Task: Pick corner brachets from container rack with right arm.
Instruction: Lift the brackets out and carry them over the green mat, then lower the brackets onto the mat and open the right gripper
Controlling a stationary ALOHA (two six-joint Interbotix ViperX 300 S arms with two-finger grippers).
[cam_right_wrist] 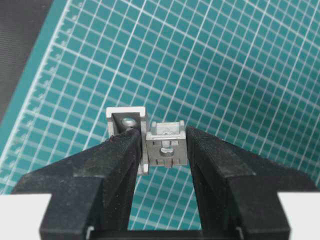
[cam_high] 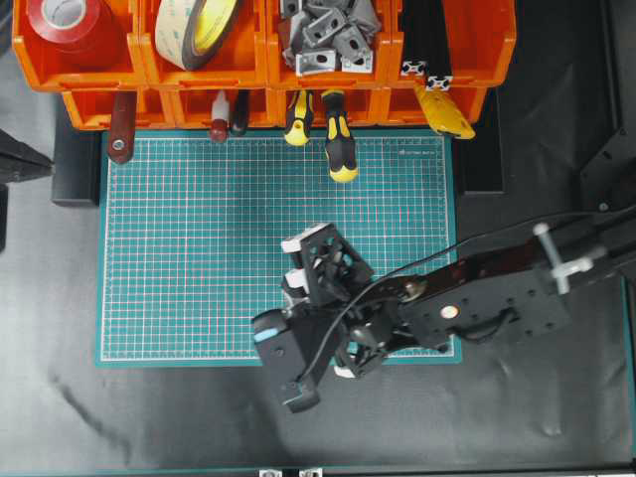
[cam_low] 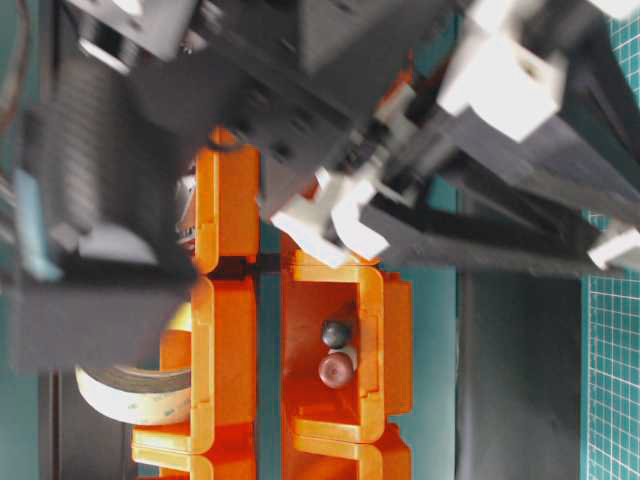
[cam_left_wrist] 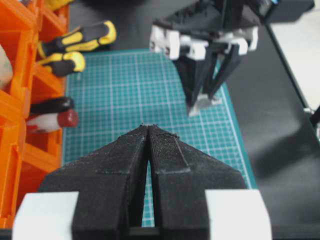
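The right gripper [cam_right_wrist: 163, 145] has its two black fingers [cam_right_wrist: 112, 160] partly closed on grey corner brachets [cam_right_wrist: 167, 144], low in the middle of the right wrist view. Two pieces show there: one sits squarely between the fingertips with a slotted face toward the camera and a small screw head on it, and a second [cam_right_wrist: 127, 120] stands just beside it to the left, touching the left finger's tip, its hollow side toward the camera with a round bolt head inside. Both are compact, near-cubic pieces with no clear long axis; their flat top edges run level across the frame. Whether the second piece is truly pinched or only rests against the finger cannot be told. Behind them lies the green cutting mat [cam_right_wrist: 210, 60], its white grid running diagonally.

In the overhead view the right arm [cam_high: 497, 293] reaches in from the right edge, its gripper over the lower middle of the mat. More loose brackets [cam_high: 328, 38] are heaped in an upper bin of the container rack [cam_high: 253, 65] along the top edge, third from the left. Yellow-and-black screwdrivers [cam_high: 338, 139] stick out of the lower tier onto the mat.

The left gripper [cam_left_wrist: 149, 132] fills the bottom of the left wrist view, its fingers pressed together with only a thin slit between them and nothing in them. Above it, in the upper middle, the right gripper points down at the mat, its tips carrying the grey metal.
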